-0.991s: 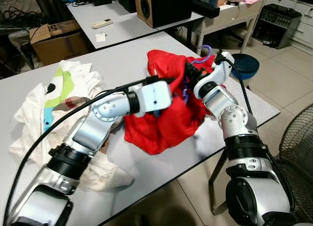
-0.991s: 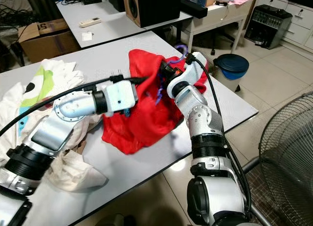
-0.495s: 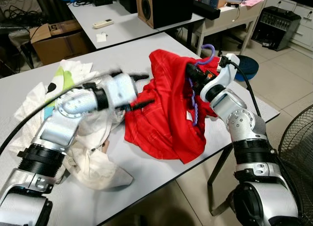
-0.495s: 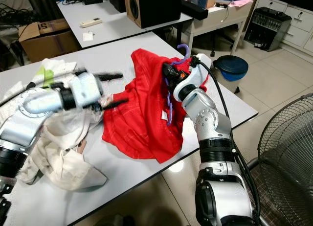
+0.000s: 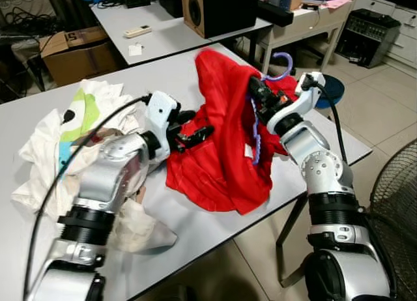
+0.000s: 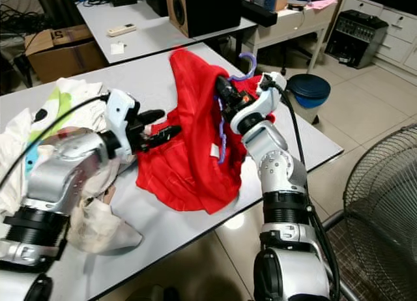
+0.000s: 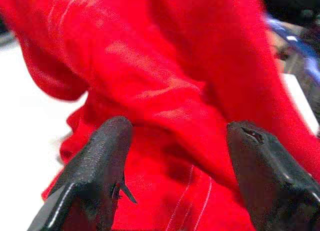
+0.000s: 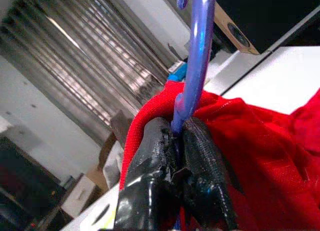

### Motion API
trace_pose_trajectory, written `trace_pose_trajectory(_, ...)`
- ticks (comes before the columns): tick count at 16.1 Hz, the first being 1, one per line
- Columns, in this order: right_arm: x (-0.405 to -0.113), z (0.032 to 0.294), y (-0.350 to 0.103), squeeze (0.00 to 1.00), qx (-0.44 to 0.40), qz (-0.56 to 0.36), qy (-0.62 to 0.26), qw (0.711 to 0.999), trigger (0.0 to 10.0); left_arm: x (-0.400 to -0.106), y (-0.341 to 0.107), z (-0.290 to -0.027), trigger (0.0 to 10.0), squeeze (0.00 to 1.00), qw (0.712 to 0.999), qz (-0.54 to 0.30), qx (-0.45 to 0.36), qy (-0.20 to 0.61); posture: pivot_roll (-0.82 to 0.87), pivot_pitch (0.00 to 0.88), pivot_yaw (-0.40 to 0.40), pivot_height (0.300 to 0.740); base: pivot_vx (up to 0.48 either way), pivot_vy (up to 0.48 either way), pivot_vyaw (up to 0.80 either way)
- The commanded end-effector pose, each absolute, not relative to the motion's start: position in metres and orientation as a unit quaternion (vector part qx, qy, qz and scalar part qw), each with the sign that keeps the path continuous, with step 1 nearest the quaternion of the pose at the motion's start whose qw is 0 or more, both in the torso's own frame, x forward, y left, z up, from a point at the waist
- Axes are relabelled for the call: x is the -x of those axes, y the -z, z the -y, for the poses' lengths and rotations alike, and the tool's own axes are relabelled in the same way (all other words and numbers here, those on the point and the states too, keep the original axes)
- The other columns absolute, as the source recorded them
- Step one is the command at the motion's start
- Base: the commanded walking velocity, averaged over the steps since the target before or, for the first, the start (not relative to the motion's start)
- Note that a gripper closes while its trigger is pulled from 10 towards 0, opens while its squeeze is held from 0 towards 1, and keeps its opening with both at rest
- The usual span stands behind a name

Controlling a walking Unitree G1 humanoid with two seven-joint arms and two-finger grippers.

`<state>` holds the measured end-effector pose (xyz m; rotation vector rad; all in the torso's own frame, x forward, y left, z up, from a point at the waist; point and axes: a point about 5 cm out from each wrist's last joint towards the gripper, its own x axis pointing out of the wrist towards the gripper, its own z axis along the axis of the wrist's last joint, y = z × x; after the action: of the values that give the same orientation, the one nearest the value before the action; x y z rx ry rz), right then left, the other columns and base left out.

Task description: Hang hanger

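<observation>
Lifting a red cloth garment (image 5: 225, 151) off the pale grey table (image 5: 195, 229): in the left eye view the right gripper (image 5: 258, 92) holds the purple plastic hanger (image 5: 281, 65) by its neck, hook up toward 12 o'clock, the garment draped from it and its lower folds on the tabletop. A second ago the cloth lay bunched low; now its peak stands taller, so the garment is coming up on the hanger. The left gripper (image 5: 194, 125), which was buried in the cloth a second ago, has pulled back to 9 o'clock of the garment, fingers apart, tips just at the red edge. A heap of white clothes (image 5: 78, 131) lies at 9 o'clock on the table.

Right eye view: same layout; the hanger's purple arm runs down inside the red cloth.

Left wrist view: two black fingers (image 7: 95, 166) spread wide, holding nothing, red fabric just beyond them.

Right wrist view: the fingers are clamped together on the hanger stem where it leaves the red collar.

Judgement: the garment appears only partly on the hanger; the hanger's other arm still has to go into it, and no rail is identifiable here.
</observation>
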<state>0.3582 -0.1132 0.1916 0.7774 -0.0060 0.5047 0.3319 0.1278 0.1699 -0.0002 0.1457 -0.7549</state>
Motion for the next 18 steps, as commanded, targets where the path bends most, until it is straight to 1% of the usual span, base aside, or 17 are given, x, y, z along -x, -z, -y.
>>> trace_pose_trajectory(1, -0.355, 0.113, -0.199, 0.0, -0.384, 0.021, -0.259, 0.886, 10.0, -0.328, -0.175, -0.12, 10.0, 0.0, 0.916, -0.077, 0.071, 0.387, -0.01, 0.0, 0.062, 0.74, 0.0, 0.0, 0.0)
trace_pose_trajectory(2, -0.355, 0.113, -0.198, 0.0, -0.384, 0.021, -0.26, 0.886, 10.0, -0.326, -0.178, -0.114, 10.0, 0.0, 0.907, -0.073, 0.099, 0.402, -0.01, 0.0, 0.062, 0.74, 0.0, 0.0, 0.0)
trace_pose_trajectory(3, -0.355, 0.112, -0.198, 0.0, -0.382, 0.019, -0.26, 0.886, 10.0, -0.32, -0.184, -0.107, 10.0, 0.0, 0.891, -0.069, 0.14, 0.426, -0.01, 0.0, 0.063, 0.74, 0.0, 0.0, 0.0)
trace_pose_trajectory(5, -0.356, 0.111, -0.198, 0.0, -0.383, 0.018, -0.259, 0.886, 10.0, -0.309, -0.185, -0.096, 10.0, 0.0, 0.873, -0.082, 0.136, 0.46, -0.01, 0.0, 0.064, 0.74, 0.0, 0.0, 0.0)
trace_pose_trajectory(6, -0.356, 0.111, -0.198, 0.0, -0.382, 0.017, -0.257, 0.887, 10.0, -0.308, -0.186, -0.095, 10.0, 0.0, 0.873, -0.082, 0.141, 0.46, -0.01, 0.0, 0.063, 0.74, 0.0, 0.0, 0.0)
trace_pose_trajectory(7, -0.356, 0.112, -0.198, 0.0, -0.381, 0.017, -0.256, 0.888, 10.0, -0.304, -0.183, -0.094, 10.0, 0.0, 0.868, -0.09, 0.13, 0.47, 0.0, 0.0, 0.061, 0.74, 0.0, 0.0, 0.0)
trace_pose_trajectory(8, -0.356, 0.112, -0.198, 0.0, -0.382, 0.017, -0.255, 0.888, 10.0, -0.3, -0.178, -0.094, 8.2, 0.0, 0.867, -0.104, 0.1, 0.476, 0.0, 0.0, 0.061, 0.74, 0.0, 0.0, 0.0)
trace_pose_trajectory(9, -0.356, 0.111, -0.2, 0.0, -0.383, 0.019, -0.257, 0.887, 10.0, -0.3, -0.167, -0.096, 4.1, 0.0, 0.879, -0.128, 0.058, 0.456, 0.0, 0.0, 0.061, 0.74, 0.0, 0.0, 0.0)
trace_pose_trajectory(10, -0.356, 0.111, -0.2, 0.0, -0.383, 0.02, -0.257, 0.887, 10.0, -0.301, -0.162, -0.098, 0.0, 0.0, 0.885, -0.138, 0.041, 0.443, 0.0, 0.0, 0.06, 0.74, 0.0, 0.0, 0.0)
trace_pose_trajectory(11, -0.356, 0.11, -0.203, 0.0, -0.385, 0.023, -0.26, 0.885, 10.0, -0.302, -0.157, -0.101, 0.0, 0.0, 0.894, -0.149, 0.027, 0.422, 0.0, 0.0, 0.061, 0.74, 0.0, 0.0, 0.0)
trace_pose_trajectory(14, -0.357, 0.11, -0.204, 0.0, -0.396, 0.028, -0.258, 0.881, 10.0, -0.295, -0.158, -0.093, 0.0, 0.0, 0.882, -0.156, 0.06, 0.44, 0.0, 0.0, 0.064, 0.74, 0.0, 0.0, 0.0)
trace_pose_trajectory(16, -0.358, 0.111, -0.205, 0.0, -0.405, 0.03, -0.249, 0.879, 10.0, -0.29, -0.15, -0.087, 0.0, 0.0, 0.877, -0.171, 0.058, 0.446, 0.0, 0.0, 0.067, 0.74, 0.0, 0.0, 0.0)
trace_pose_trajectory(18, -0.36, 0.112, -0.205, 0.0, -0.412, 0.031, -0.24, 0.879, 10.0, -0.288, -0.152, -0.083, 0.0, 0.0, 0.871, -0.169, 0.088, 0.453, 0.0, 0.0, 0.07, 0.74, 0.0, 0.0, 0.0)
